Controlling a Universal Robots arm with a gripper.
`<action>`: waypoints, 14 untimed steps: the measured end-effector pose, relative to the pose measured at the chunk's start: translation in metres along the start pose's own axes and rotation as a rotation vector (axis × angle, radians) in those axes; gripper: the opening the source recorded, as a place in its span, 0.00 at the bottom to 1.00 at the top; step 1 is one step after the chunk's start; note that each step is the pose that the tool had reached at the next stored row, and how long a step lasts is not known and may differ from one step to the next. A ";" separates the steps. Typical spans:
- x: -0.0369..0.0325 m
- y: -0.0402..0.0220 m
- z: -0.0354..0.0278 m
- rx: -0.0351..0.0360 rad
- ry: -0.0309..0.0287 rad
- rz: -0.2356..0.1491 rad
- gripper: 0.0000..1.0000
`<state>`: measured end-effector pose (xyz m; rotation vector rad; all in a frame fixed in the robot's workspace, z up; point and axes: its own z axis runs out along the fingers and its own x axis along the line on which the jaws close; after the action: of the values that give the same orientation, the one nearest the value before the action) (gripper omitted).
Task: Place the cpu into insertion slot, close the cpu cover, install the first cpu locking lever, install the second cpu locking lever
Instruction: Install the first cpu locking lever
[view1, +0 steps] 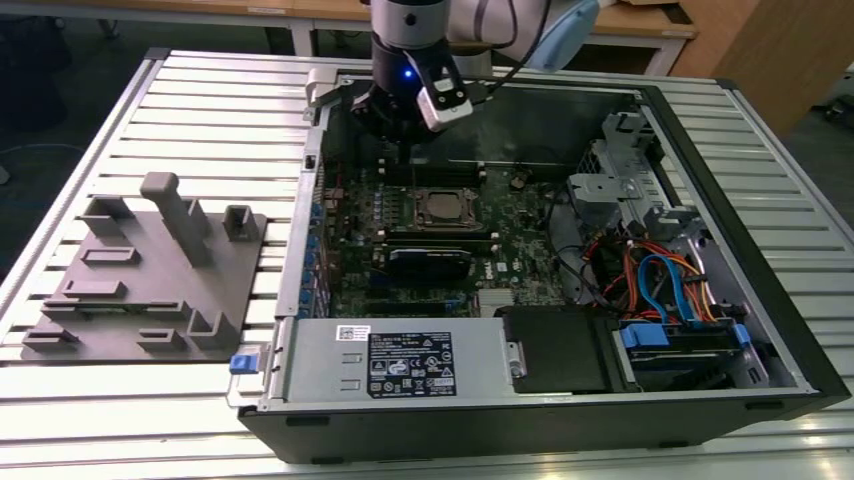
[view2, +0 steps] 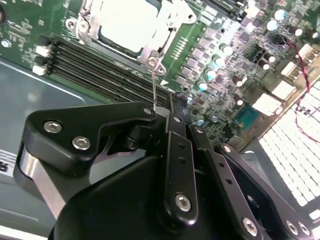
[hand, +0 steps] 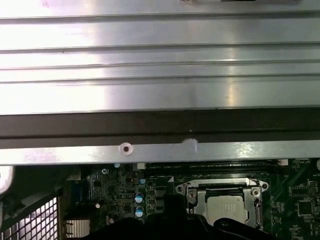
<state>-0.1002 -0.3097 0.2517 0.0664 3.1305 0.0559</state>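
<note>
The cpu (view2: 127, 22) lies in the insertion slot (view1: 442, 208), its silver top showing through the cpu cover (view2: 150, 47), which lies flat over it. The cpu (hand: 227, 207) and cover (hand: 225, 184) also appear in the first wrist view. From one corner of the socket a thin wire locking lever (view2: 153, 85) stands up to my gripper (view2: 159, 112), whose black fingers (view2: 175, 145) are closed together on its upper end. In the exterior view my gripper (view1: 400, 140) hangs just beyond the far side of the socket.
The green motherboard (view1: 400, 250) sits inside an open computer case (view1: 747, 300); black memory slots (view2: 100, 70) run beside the socket. A drive cage with cables (view1: 667, 280) fills the exterior view's right. A grey fixture plate (view1: 147, 270) rests on the slatted table (view1: 160, 110).
</note>
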 end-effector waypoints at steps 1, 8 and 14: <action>-0.0018 0.0001 0.0000 0.0000 0.0000 0.000 0.10; -0.0115 0.0004 0.0002 0.0000 0.0001 0.000 0.10; -0.0146 0.0006 0.0003 0.0000 0.0000 0.000 0.10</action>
<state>-0.0855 -0.3097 0.2516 0.0663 3.1305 0.0559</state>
